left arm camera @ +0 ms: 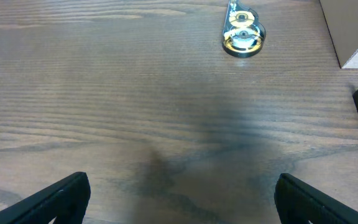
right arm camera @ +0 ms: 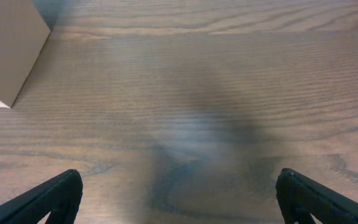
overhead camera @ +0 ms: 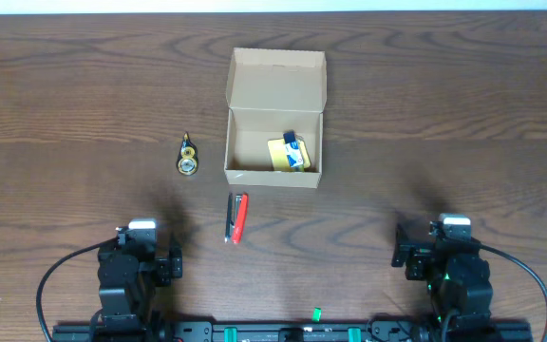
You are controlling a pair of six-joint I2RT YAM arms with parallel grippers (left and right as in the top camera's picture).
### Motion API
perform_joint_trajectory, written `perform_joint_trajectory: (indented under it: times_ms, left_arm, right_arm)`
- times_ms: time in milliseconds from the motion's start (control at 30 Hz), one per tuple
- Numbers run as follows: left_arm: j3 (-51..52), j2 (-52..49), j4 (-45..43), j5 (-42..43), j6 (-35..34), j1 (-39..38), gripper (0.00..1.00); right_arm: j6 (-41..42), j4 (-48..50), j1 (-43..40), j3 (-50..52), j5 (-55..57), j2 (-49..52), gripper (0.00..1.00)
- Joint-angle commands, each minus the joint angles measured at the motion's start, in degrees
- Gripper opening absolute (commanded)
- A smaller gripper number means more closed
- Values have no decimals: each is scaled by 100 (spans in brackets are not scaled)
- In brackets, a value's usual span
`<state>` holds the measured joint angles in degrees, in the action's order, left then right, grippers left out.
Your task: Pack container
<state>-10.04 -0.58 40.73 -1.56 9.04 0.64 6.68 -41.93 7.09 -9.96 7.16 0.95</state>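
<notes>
Plainly, you had both arms parked well short of the container (overhead camera: pixel 273 119), which sat open mid-table with its flap lid tipped back on the far side. To its left and nearer you, the left gripper (left arm camera: pixel 182 198) held its jaws wide over bare wood, gripping nothing.

Just left of the container lay a small gold-and-black roll (overhead camera: pixel 188 158). I judged it likely to skid or roll out of a shallow pinch.

Just in front of the container's near wall lay a red-and-black tool (overhead camera: pixel 237 217). A low reach there could have nudged that wall and shoved the light box.

A yellow item (overhead camera: pixel 289 154) already lay in the container's right half, so a careless drop might have landed on it.

To the container's right, the right gripper (right arm camera: pixel 179 193) was likewise spread wide and empty.
</notes>
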Motion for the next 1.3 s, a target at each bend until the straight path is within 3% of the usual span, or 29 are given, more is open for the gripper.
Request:
perform_joint_trajectory:
  times_ms: [0,733,933,1133,1267]
  left_arm:
    - [87,37,37,-31,39,11,96]
    - [87,37,17,-42,39,11,96]
    - [-24,9,-13,-35,-1034,11,95]
    - [-752,-693,-24,-57,-1202,11,96]
    - [-1493,-1797,-33,-186,-1204,11,95]
  right_arm:
    - [-116,-22,-63,63,-81,-63,99]
    - [-116,-22,-63,63,-81,-63,99]
    - [-118,-22,-63,63,-83,-63,99]
    - [-116,-22,-63,63,-81,-63,99]
    - [-118,-22,-63,63,-81,-63,99]
